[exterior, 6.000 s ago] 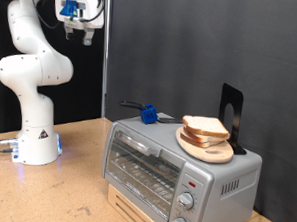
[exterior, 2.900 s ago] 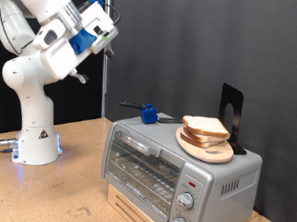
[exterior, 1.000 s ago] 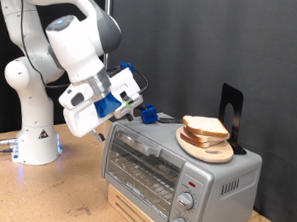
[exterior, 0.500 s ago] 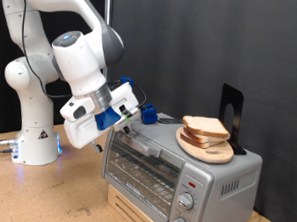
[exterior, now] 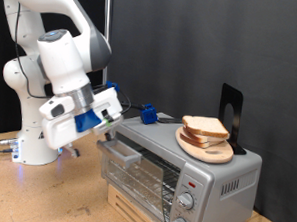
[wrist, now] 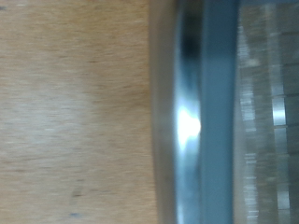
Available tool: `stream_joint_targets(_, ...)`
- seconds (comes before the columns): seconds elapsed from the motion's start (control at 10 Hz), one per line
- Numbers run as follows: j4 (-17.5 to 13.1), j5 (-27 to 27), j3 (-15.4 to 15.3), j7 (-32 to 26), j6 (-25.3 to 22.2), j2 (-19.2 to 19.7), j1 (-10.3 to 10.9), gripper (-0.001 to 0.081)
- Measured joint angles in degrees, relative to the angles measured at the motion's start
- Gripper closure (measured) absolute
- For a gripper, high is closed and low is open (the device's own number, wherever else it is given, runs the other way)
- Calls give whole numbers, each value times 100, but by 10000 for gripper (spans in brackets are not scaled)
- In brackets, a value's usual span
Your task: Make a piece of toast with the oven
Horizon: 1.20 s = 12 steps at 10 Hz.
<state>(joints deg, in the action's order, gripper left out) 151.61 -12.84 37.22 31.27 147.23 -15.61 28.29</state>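
The oven (exterior: 220, 180) is a silver toaster oven on a wooden box at the exterior view's right. Its glass door (exterior: 135, 168) leans out a little at the top. My gripper (exterior: 110, 134) is at the door's bar handle, at the upper left corner of the oven front. In the wrist view the shiny handle (wrist: 187, 121) fills the middle, very close and blurred, with the glass door (wrist: 266, 112) beside it; no fingers show there. The slices of bread lie on top of a round wooden board (exterior: 209, 149) on the oven's roof.
A blue object (exterior: 146, 114) and a black stand (exterior: 231, 107) sit on the oven roof behind the board. Two knobs (exterior: 186, 202) are at the oven front's right. The robot base (exterior: 37, 145) stands on the wooden table (exterior: 44, 196) at the left. A dark curtain hangs behind.
The arm came down from the upper left to the oven's handle, then drew back to the left. The top of the door has tipped outward with it.
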Motion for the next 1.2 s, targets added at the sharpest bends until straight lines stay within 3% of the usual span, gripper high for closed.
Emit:
stream_joint_targets(0.3, -54, 320, 97, 69, 221, 463, -383, -2)
stream_joint_targets(0.7, -249, 179, 269, 6, 538, 1480, -545, -2)
stream_joint_targets(0.9, -316, -429, 221, -223, 912, 2115, -569, -2)
stream_joint_targets(1.2, -704, -1693, -322, -785, 1114, 3053, -878, -2)
